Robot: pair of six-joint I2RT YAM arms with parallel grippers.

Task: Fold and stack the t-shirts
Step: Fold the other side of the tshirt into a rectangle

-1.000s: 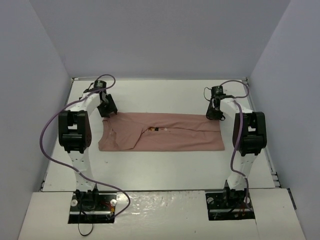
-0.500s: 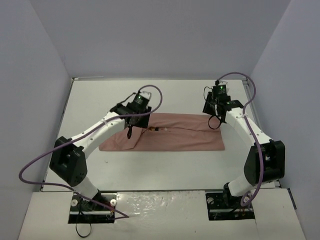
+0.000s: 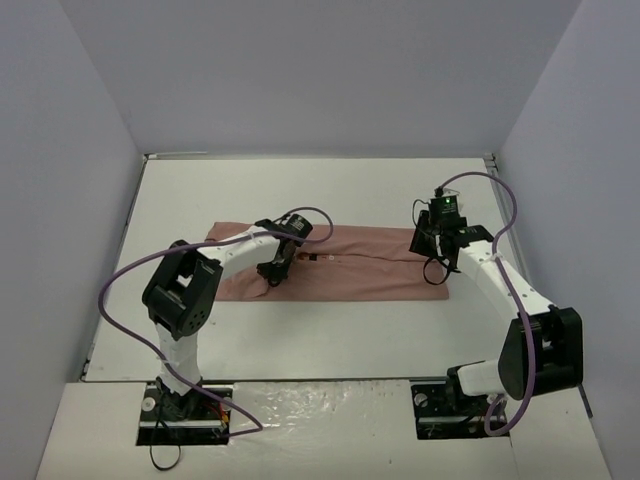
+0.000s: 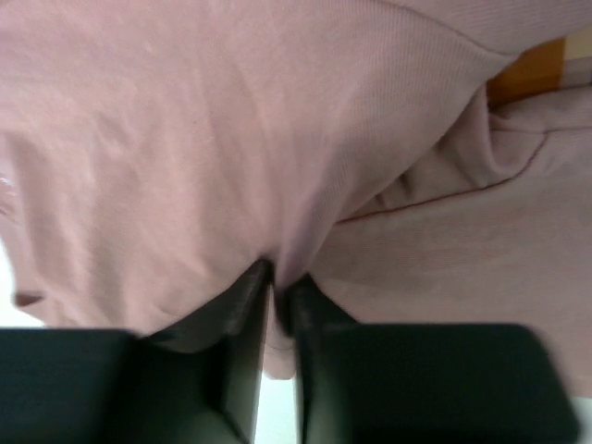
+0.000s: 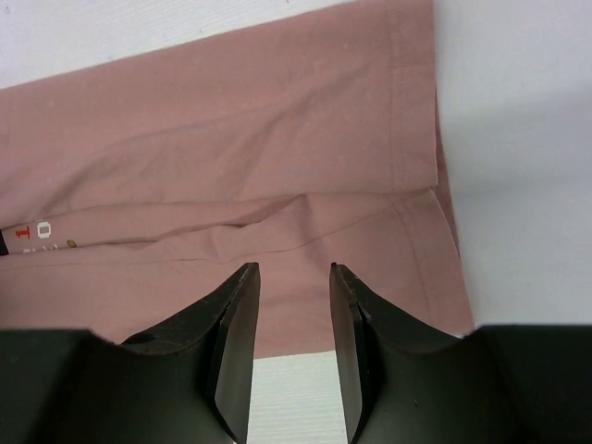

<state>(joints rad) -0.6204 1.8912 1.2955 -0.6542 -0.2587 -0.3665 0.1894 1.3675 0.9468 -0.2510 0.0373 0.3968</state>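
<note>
The salmon-pink t-shirt (image 3: 370, 265) lies as a long band across the middle of the white table (image 3: 330, 190). Its small chest graphic (image 3: 313, 257) shows near the centre, and as an orange patch in the left wrist view (image 4: 529, 69). My left gripper (image 3: 272, 268) is shut on a pinched fold of the shirt (image 4: 185, 166) near its front left part; cloth sticks out between the jaws (image 4: 282, 282). My right gripper (image 3: 432, 272) is open and empty, just above the shirt's right end (image 5: 231, 139), fingertips (image 5: 248, 277) near its far edge.
Grey walls enclose the table on three sides. Purple cables loop from both arms. The table's raised rim (image 3: 320, 157) runs along the far side. White surface shows beyond the shirt's hem in the right wrist view (image 5: 518, 139).
My left gripper has swept from the shirt's far left corner toward the middle and down, dragging cloth with it. My right gripper has barely moved from the far right edge.
</note>
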